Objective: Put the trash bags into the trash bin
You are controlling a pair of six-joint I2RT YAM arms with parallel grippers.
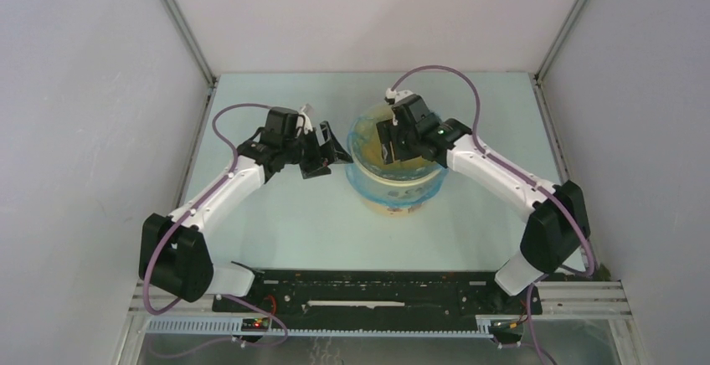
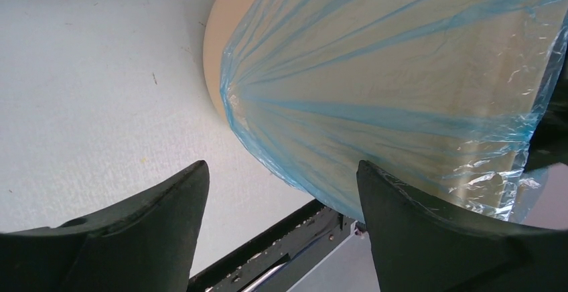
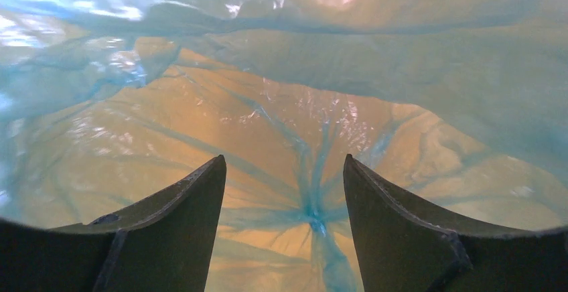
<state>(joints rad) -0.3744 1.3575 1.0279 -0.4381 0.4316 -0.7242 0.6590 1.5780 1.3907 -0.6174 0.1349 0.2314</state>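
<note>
The pale yellow-tan trash bin (image 1: pixel 398 207) stands upright at the table's middle. The light-blue trash bag (image 1: pixel 367 182) lines its inside and folds over the rim, down the outer wall. My left gripper (image 1: pixel 331 159) is open and empty just left of the bin, level with its upper wall. In the left wrist view the gripper (image 2: pixel 281 171) has the film-covered wall (image 2: pixel 402 84) just ahead, with bare bin (image 2: pixel 218 37) beyond. My right gripper (image 1: pixel 392 149) reaches down into the bin. In its wrist view it (image 3: pixel 285 165) is open above the bag's gathered bottom seam (image 3: pixel 312 220).
White enclosure walls stand close on the left, right and back. A black rail (image 1: pixel 377 290) with cabling runs along the near table edge and shows in the left wrist view (image 2: pixel 268 258). Purple cables loop above both arms.
</note>
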